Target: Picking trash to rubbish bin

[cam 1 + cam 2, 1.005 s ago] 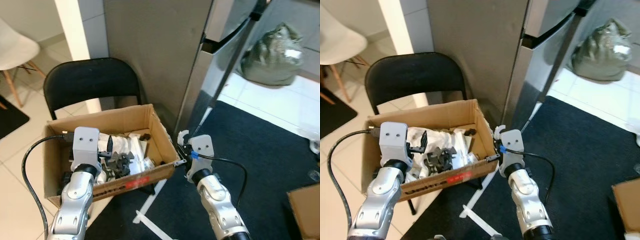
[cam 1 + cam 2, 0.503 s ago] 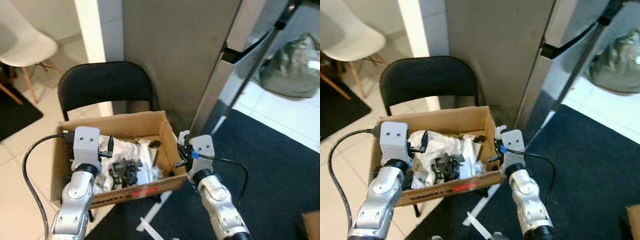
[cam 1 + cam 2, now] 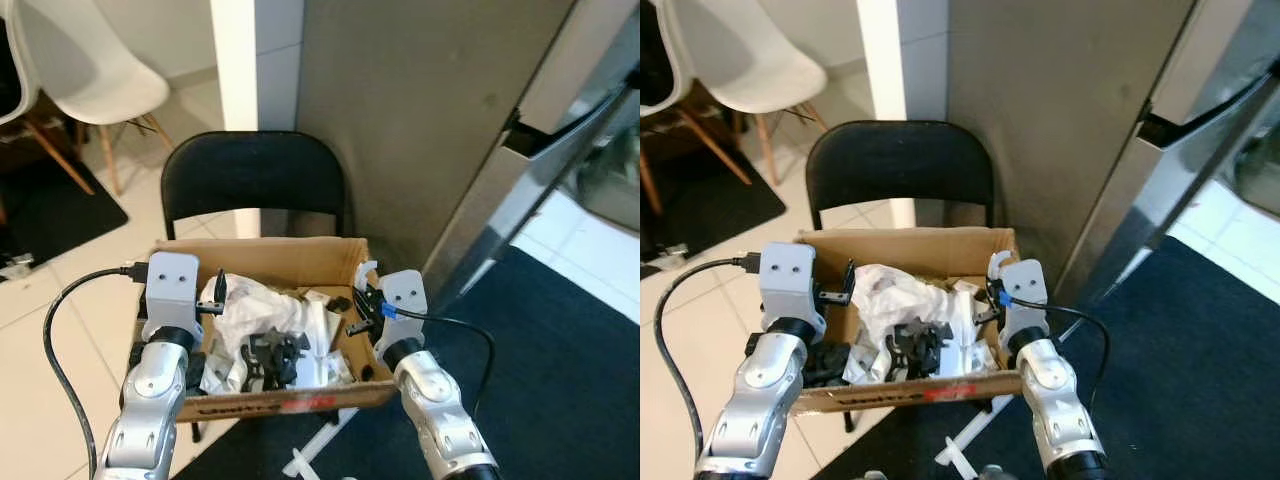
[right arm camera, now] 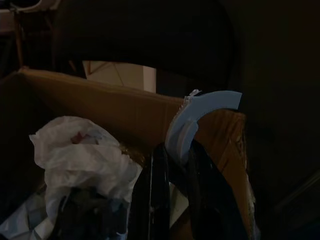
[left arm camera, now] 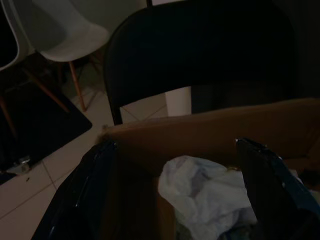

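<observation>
A cardboard box (image 3: pixel 260 250) full of trash stands on a black folding chair (image 3: pixel 255 175). Crumpled white plastic (image 3: pixel 255 305) and dark scraps lie inside it. My left gripper (image 3: pixel 213 310) hangs open over the box's left part; its fingers (image 5: pixel 95 175) spread wide above the left wall and the white plastic (image 5: pixel 200 185). My right gripper (image 3: pixel 355 310) is over the box's right side, shut on a curved white plastic piece (image 4: pixel 200 112) that sticks up beyond its fingertips (image 4: pixel 160 170).
A tall grey fridge (image 3: pixel 420 100) rises right behind the chair. A dark blue carpet (image 3: pixel 560 360) lies to the right, and a white strip (image 3: pixel 305 465) lies on the floor below the box. A white chair (image 3: pixel 95 70) and black mat (image 3: pixel 50 205) are at the left.
The whole view has swung, so the box and chair now sit nearer the middle. My right gripper with the white piece is now over the box's inside rather than beside its right corner.
</observation>
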`<state>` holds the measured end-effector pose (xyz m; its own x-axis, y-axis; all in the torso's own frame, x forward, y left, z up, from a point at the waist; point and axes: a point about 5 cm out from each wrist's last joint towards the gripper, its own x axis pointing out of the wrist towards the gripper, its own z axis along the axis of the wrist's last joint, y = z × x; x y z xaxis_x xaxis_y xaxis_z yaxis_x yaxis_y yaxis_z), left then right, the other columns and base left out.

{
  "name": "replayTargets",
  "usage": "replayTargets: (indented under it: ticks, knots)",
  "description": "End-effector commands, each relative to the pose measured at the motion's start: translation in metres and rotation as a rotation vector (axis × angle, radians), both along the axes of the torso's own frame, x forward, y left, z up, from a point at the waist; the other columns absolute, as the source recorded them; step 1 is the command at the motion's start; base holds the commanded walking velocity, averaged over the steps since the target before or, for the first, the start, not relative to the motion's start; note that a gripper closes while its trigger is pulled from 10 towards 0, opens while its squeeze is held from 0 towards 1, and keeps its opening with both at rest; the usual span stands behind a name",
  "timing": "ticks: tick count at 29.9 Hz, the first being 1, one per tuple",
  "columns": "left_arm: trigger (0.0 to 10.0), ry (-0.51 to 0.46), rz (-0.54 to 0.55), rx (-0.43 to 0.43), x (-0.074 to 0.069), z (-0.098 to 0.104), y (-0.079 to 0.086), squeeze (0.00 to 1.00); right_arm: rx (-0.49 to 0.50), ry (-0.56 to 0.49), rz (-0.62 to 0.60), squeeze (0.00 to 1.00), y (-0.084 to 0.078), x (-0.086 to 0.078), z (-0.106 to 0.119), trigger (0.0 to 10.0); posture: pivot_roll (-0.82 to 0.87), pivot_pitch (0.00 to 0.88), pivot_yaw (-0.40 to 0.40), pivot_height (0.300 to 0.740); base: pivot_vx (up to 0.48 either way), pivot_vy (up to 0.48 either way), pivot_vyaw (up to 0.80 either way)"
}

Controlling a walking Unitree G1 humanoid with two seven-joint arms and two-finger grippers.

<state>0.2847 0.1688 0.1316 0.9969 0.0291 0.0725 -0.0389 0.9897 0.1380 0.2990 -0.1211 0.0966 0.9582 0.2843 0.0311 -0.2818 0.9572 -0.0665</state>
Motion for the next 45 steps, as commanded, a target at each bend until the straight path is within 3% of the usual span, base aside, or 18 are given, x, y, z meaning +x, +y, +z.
replayTargets:
  ticks: [1,15,23,27,33,45]
  knots:
    - [10.0,0.020,-0.002,0.004,-0.002,-0.004,-0.001,0.00,-0.001,0.013,-0.006,0.00,-0.001,-0.002,-0.003,10.0,0.01,0.135,-0.064,0.740,0.259,0.000,0.41]
    - [10.0,0.027,-0.008,0.006,-0.002,-0.005,-0.002,0.00,0.022,0.026,-0.011,0.00,-0.003,-0.001,-0.005,10.0,0.01,0.129,-0.065,0.740,0.199,0.000,0.09]
    - [10.0,0.189,-0.171,0.010,-0.007,-0.031,-0.018,0.00,-0.064,0.126,0.135,0.00,0.011,0.004,-0.021,10.0,0.02,0.112,-0.076,0.740,0.000,0.000,0.00]
    - [10.0,0.251,-0.265,0.069,-0.013,-0.040,-0.023,0.00,-0.055,0.152,0.147,0.00,0.012,0.009,-0.027,10.0,0.02,0.106,-0.078,0.740,0.000,0.000,0.00]
    - [10.0,0.310,-0.269,0.099,-0.021,-0.048,-0.012,0.00,-0.083,0.166,0.167,0.00,0.015,0.016,-0.028,10.0,0.03,0.097,-0.086,0.740,0.000,0.000,0.00]
    - [10.0,0.316,-0.222,0.120,-0.024,-0.048,-0.005,0.00,-0.150,0.176,0.183,0.00,0.015,0.023,-0.032,10.0,0.04,0.091,-0.090,0.740,0.000,0.000,0.00]
